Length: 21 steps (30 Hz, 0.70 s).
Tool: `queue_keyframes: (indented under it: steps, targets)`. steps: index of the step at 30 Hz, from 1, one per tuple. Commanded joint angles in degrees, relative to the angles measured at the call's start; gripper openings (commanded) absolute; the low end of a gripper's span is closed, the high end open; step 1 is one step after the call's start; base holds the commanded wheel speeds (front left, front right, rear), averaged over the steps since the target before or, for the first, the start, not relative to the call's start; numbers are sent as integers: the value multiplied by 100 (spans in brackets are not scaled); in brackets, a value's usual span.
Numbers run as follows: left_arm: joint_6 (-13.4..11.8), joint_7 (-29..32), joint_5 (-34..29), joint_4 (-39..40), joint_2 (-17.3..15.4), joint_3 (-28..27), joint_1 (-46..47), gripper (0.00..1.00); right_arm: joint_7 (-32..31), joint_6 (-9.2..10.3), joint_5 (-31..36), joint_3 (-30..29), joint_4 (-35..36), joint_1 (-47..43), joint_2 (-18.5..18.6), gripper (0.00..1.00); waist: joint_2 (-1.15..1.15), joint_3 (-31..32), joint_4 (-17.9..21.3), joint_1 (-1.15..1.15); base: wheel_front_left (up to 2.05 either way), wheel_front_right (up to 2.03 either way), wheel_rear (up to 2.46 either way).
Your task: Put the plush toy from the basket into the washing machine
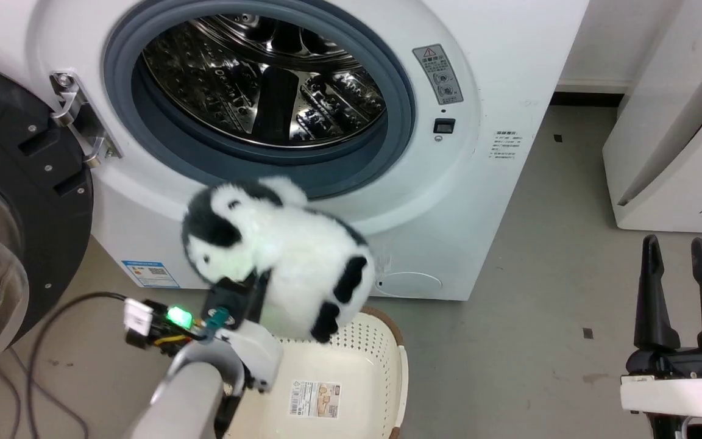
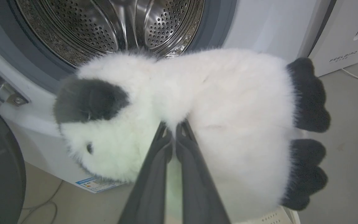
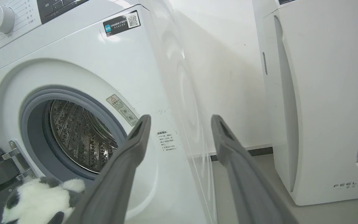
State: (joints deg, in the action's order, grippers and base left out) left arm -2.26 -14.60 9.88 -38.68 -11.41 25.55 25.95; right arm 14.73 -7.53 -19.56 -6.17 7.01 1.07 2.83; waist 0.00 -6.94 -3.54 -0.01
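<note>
Nearest you: one cream perforated plastic basket (image 1: 381, 341). Above it, your left gripper (image 2: 174, 129) is clamped into the neck of the one fluffy black-and-white plush toy (image 2: 228, 102). Your right gripper (image 1: 674, 242) stands spread, empty. Beyond: one large white washing machine (image 1: 497, 61), porthole open.

A laundry corner with a washing machine (image 1: 460, 201) on grey floor (image 1: 540, 305)
</note>
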Motion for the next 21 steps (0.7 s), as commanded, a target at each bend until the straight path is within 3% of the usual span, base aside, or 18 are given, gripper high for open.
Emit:
queue_keyframes:
  steps: [1,12,21]
  targets:
    - [-67,-40,41,197,-64,-125,6,0,27,4,-1,10,3,-82,5,100,0,-42,34,1,0,0,0]
    - [-281,-40,140,808,-264,-873,371,0,27,4,-32,-6,32,140,5,100,0,-475,371,1,0,0,0]
    - [-240,-40,93,819,-324,-1348,1049,0,27,4,-57,4,71,453,5,100,0,-1117,725,1,0,0,0]
